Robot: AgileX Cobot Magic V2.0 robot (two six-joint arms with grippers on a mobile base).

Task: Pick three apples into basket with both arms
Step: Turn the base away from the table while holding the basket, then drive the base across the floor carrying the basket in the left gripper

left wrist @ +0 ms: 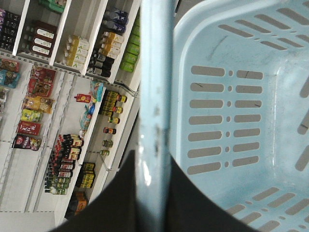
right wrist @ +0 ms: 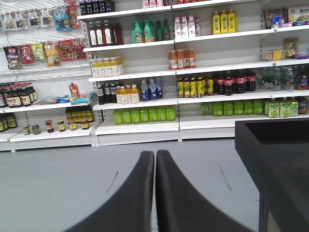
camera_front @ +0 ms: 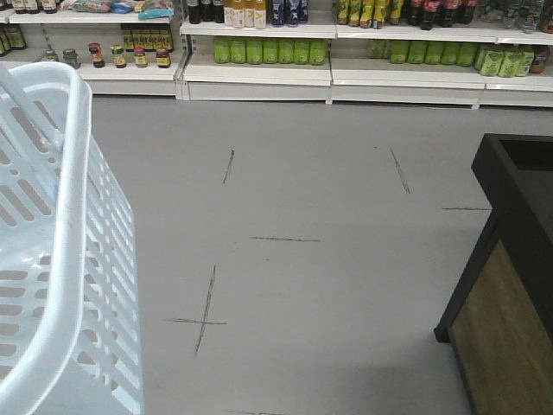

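The pale blue basket (camera_front: 52, 259) hangs at the left edge of the front view, raised off the grey floor. In the left wrist view its slotted inside (left wrist: 241, 111) holds nothing that I can see. My left gripper (left wrist: 155, 157) is shut on the basket's hoop handle (left wrist: 155, 87), one black finger on each side of the bar. My right gripper (right wrist: 155, 153) is shut with nothing in it, its two black fingers pressed together above the floor. No apples show in any view.
A black display stand with a wood-look side (camera_front: 510, 259) stands at the right, also near my right gripper (right wrist: 275, 154). Store shelves of bottles and jars (camera_front: 268, 47) line the far wall. Thin dark marks cross the grey floor (camera_front: 285, 239).
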